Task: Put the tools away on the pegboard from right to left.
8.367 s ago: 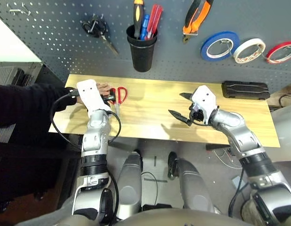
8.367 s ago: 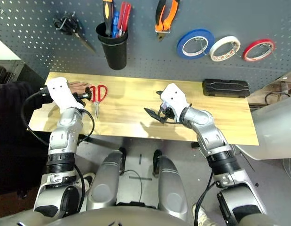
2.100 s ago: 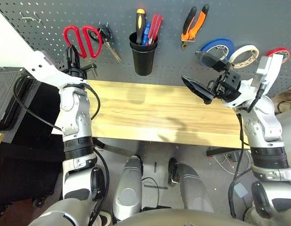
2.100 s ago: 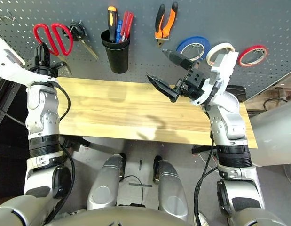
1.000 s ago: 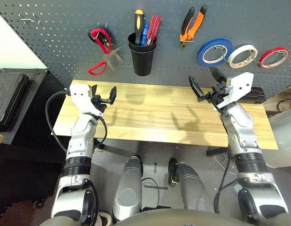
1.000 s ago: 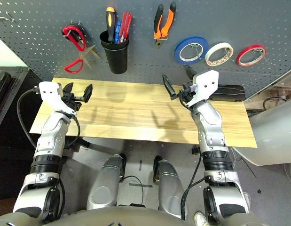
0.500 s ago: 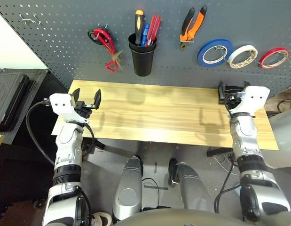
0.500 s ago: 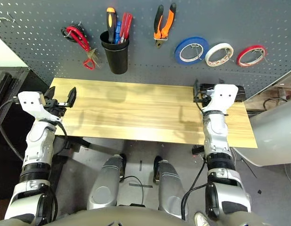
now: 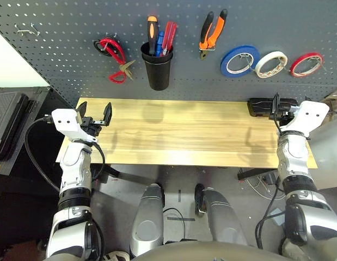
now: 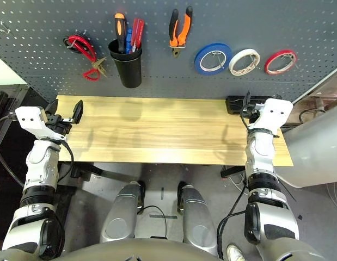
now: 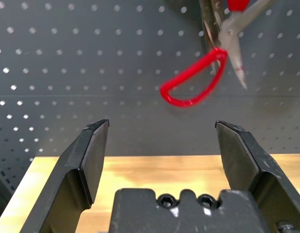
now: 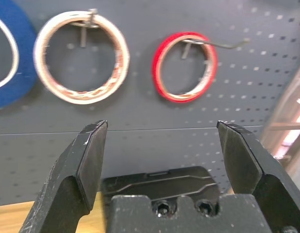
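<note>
Pegboard (image 9: 190,81) carries the red-handled scissors (image 9: 120,53), pliers (image 9: 210,35) and cream-white tape roll (image 9: 271,64); the screwdriver (image 9: 152,33) stands in the cup (image 9: 158,73). My left pincer (image 11: 162,124) and right pincer (image 12: 163,124) are spread apart, empty.

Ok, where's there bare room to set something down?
The tabletop is bare between the two end effectors. It's crowded at the right rear, where the black case sits beside the right end effector.

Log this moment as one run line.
left tool: open, empty | right tool: open, empty | red scissors, pliers, white tape: on pegboard
</note>
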`<control>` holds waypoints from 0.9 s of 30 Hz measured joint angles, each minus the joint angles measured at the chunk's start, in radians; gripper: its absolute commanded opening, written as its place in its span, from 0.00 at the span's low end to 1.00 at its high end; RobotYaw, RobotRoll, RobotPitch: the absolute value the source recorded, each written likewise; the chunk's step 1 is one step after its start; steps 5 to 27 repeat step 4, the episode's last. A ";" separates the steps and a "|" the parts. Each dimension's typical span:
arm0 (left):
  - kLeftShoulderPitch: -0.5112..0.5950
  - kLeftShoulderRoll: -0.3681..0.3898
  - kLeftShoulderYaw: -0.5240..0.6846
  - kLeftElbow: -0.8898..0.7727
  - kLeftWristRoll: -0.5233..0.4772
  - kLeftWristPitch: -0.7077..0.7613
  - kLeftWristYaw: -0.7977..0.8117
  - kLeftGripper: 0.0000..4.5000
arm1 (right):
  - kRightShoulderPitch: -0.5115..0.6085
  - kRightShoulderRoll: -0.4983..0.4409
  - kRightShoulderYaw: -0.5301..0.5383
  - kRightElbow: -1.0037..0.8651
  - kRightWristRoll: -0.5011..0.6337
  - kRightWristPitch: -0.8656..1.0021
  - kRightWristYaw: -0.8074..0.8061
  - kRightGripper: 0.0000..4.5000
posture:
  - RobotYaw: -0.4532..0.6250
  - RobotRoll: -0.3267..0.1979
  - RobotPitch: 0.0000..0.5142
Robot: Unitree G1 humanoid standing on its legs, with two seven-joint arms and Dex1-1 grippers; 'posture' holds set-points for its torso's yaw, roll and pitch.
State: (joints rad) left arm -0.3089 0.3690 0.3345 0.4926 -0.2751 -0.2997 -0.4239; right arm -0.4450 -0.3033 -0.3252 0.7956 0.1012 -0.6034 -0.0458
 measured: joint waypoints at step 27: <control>0.000 0.000 0.000 0.002 0.000 0.000 -0.007 1.00 | 0.000 0.000 -0.002 0.008 0.000 -0.009 -0.012 1.00 | 0.60 0.62 0.36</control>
